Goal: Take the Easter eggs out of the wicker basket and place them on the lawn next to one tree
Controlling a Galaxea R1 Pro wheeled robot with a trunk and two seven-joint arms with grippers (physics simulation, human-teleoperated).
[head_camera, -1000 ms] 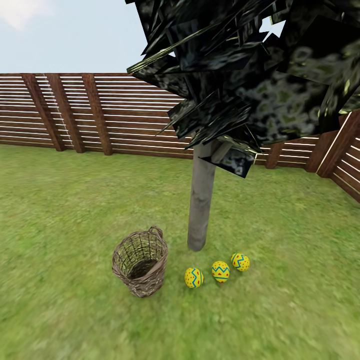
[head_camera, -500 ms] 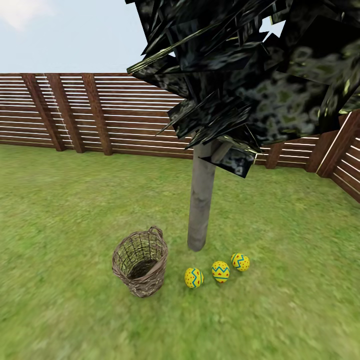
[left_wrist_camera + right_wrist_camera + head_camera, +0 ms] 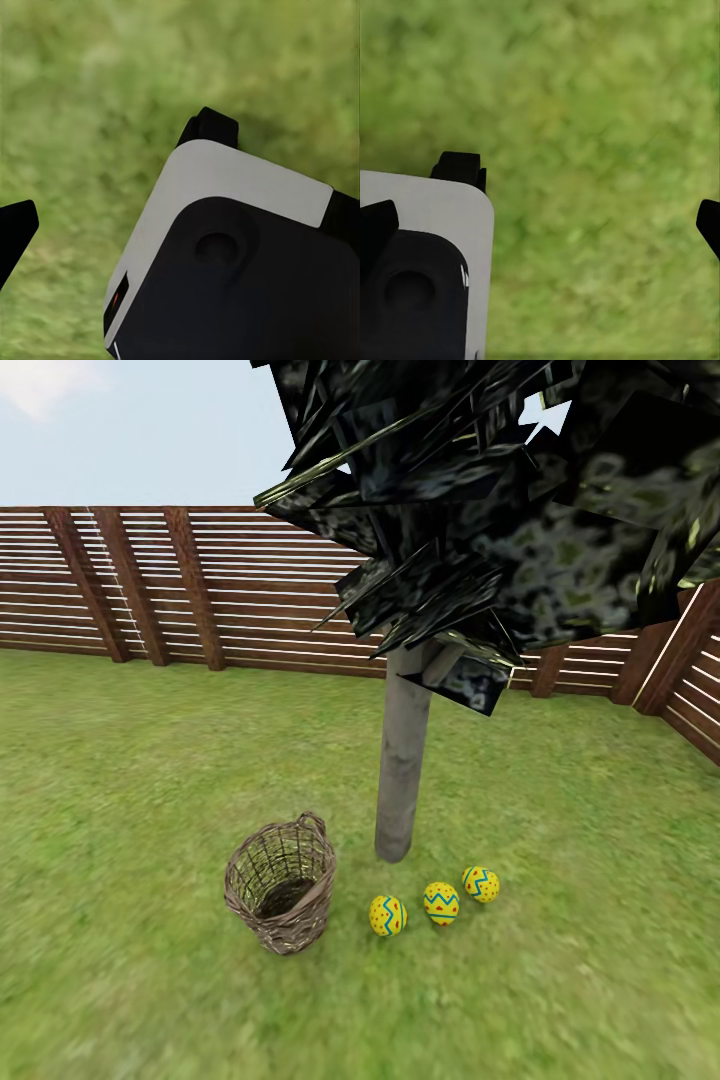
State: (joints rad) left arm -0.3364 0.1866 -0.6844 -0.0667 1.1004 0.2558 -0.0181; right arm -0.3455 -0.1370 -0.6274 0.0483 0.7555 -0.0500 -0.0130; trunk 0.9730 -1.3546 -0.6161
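Nothing moved since earlier frames. Lower centre, left to right: wicker basket point(image 3: 280, 897), upright, apparently empty; three Easter eggs point(image 3: 440, 902) in a row on lawn point(image 3: 130, 780) beside tree point(image 3: 402, 770). Task appears incomplete. Both pincers face bare grass; right fingertips point(image 3: 378, 225) spread, left state indeterminable.

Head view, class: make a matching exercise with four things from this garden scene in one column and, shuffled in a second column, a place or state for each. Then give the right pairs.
Column one:
1. wicker basket
2. three Easter eggs
3. tree
4. fence

Column two:
A. in a row on the lawn, near the foot of the trunk
B. runs along the far edge of the grass
C. stands upright with no eggs visible inside, left of the eggs
D. pale trunk rising from the grass behind the eggs

Pairs: 1-C, 2-A, 3-D, 4-B
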